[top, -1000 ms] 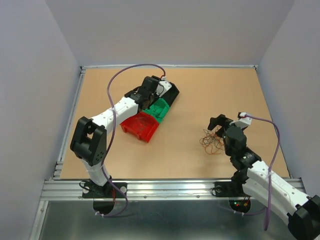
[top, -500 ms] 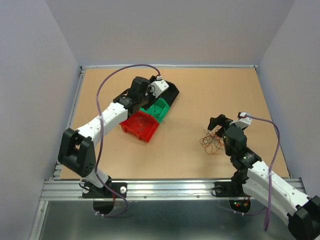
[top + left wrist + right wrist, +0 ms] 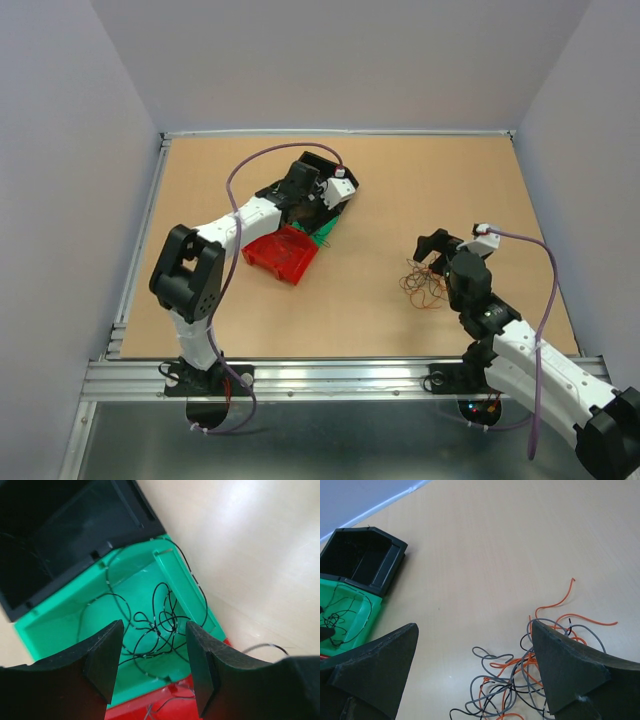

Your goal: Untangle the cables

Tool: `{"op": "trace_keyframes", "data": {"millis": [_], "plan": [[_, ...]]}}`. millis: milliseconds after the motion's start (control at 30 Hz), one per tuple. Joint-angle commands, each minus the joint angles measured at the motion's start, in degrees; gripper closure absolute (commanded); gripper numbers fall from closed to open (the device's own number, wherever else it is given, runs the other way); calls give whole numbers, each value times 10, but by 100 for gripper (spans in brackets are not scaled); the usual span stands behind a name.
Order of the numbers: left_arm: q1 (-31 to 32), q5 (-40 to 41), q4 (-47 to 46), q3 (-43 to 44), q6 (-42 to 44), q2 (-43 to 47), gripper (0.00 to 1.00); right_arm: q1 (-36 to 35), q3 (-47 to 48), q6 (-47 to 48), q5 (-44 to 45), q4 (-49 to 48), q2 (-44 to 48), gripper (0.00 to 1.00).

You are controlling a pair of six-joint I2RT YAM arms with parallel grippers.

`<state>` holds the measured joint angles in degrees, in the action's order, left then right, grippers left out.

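Note:
The tangled cables [image 3: 424,282] lie on the table as a loose clump of orange, grey and black wires, seen close in the right wrist view [image 3: 530,680]. My right gripper [image 3: 446,254] [image 3: 474,630] hovers just above and beside the clump, open wide, holding nothing. My left gripper [image 3: 328,196] [image 3: 152,647] hangs open over the green bin [image 3: 60,625]. A few thin black cables [image 3: 157,622] lie curled on that bin's floor, free of the fingers.
Three bins stand in a row at the table's middle left: black bin [image 3: 343,172] [image 3: 65,525], green bin [image 3: 324,229], red bin [image 3: 280,252] [image 3: 172,707] holding a thin grey wire. Walls enclose the table on three sides.
The left gripper has opened over the green bin, leaving black cables lying in it. The left arm swung left, then back over the bins. The right arm has not moved.

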<state>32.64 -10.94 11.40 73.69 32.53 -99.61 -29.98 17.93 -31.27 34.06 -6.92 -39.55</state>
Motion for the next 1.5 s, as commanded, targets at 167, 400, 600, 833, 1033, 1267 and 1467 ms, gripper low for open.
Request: {"op": "trace_keyframes", "data": {"millis": [167, 400, 600, 833, 1033, 1267, 1467], "plan": [[-9, 105, -16, 76, -28, -110, 83, 3, 35, 12, -5, -32, 3, 0], [-60, 66, -33, 67, -51, -85, 100, 3, 27, 16, -8, -32, 21, 0], [-93, 173, -9, 109, -67, -145, 100, 3, 25, 17, -13, -32, 25, 0], [-86, 202, 30, 153, -56, -226, 100, 3, 31, 28, -34, -34, 9, 0], [-85, 196, 10, 128, -55, -189, 100, 3, 38, 36, -49, -35, -9, 0], [-85, 166, -6, 88, -63, -100, 68, 3, 32, 36, -45, -35, 5, 0], [-78, 175, 14, 78, -66, -73, 62, 2, 29, 34, -50, -35, 15, 0]]}}
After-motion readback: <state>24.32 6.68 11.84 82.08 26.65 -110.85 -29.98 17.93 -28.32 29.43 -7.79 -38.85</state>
